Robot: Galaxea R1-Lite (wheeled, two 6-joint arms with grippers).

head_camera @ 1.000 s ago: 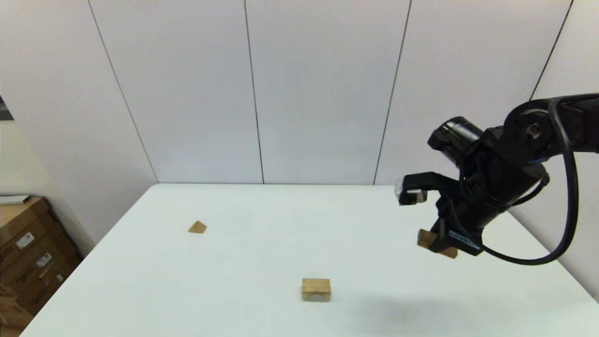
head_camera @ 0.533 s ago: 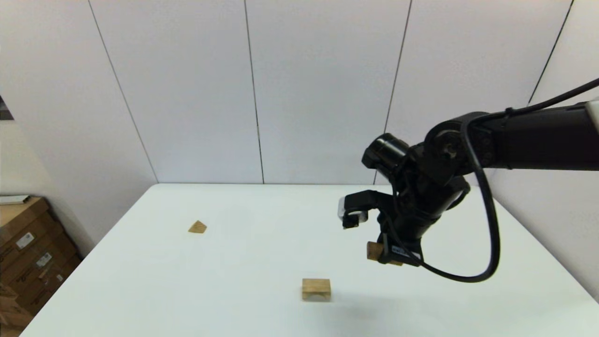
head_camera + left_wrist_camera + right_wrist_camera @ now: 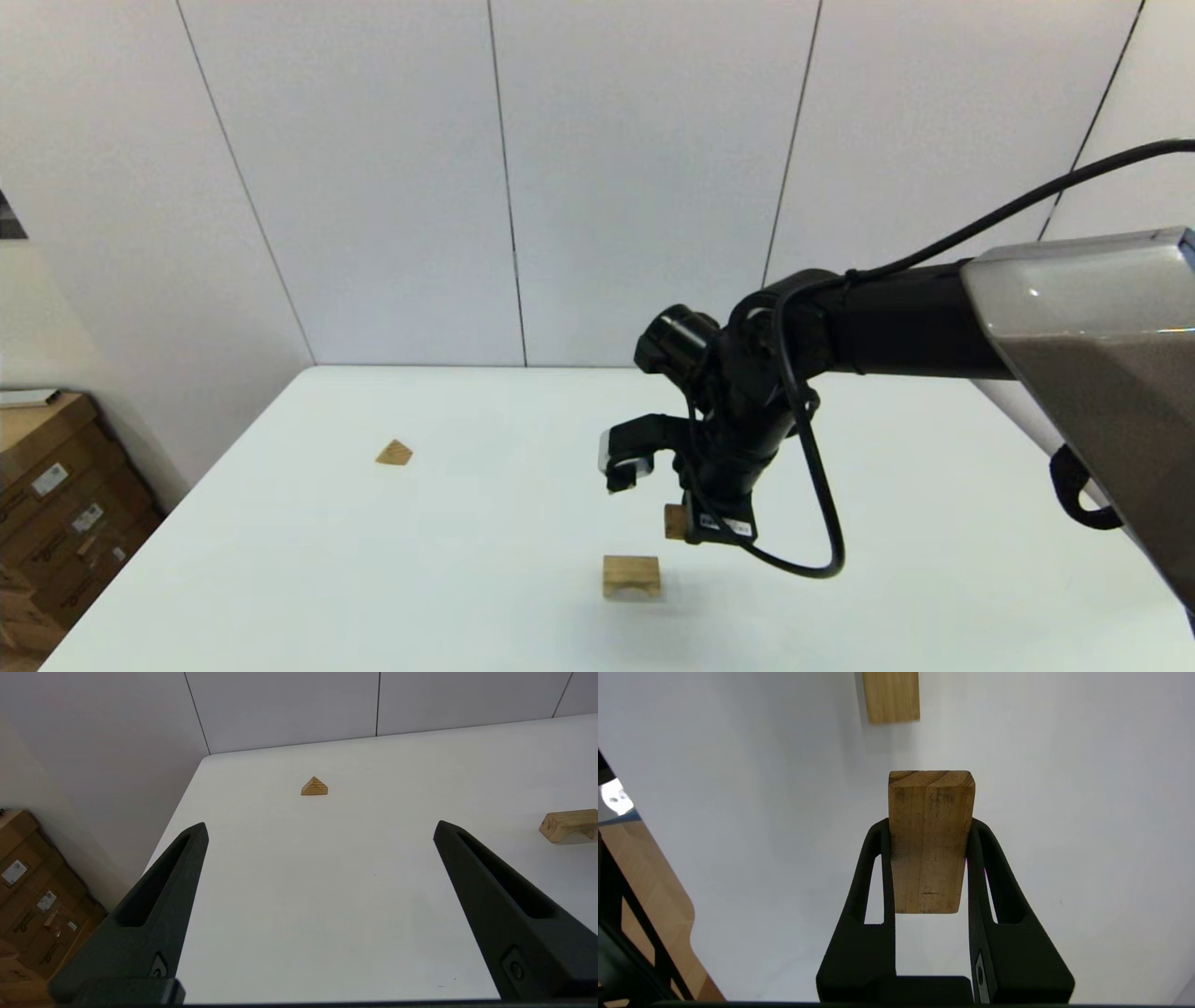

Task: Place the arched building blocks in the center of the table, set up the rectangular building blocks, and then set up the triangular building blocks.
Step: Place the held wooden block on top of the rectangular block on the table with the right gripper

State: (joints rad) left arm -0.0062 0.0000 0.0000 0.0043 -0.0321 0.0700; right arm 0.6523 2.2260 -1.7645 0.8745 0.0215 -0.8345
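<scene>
The arched block [image 3: 631, 576] stands on the white table [image 3: 373, 579] near the middle front, arch facing down. My right gripper [image 3: 693, 525] hangs just above and slightly right of it, shut on the rectangular block [image 3: 675, 521]. In the right wrist view the rectangular block [image 3: 931, 840] is clamped between the fingers of the right gripper [image 3: 930, 826], with the arched block [image 3: 891, 695] beyond its tip. The triangular block [image 3: 394, 454] lies far left on the table. My left gripper [image 3: 320, 827] is open and empty, facing the triangular block [image 3: 314, 787], with the arched block [image 3: 570, 826] off to one side.
Stacked cardboard boxes [image 3: 56, 504] sit on the floor beyond the table's left edge, also seen as cardboard boxes [image 3: 28, 896] in the left wrist view. A panelled wall closes off the far edge of the table.
My right arm has swung left from the table's right side toward the middle and lowered, carrying the rectangular block toward the arched block. The other blocks have not moved.
</scene>
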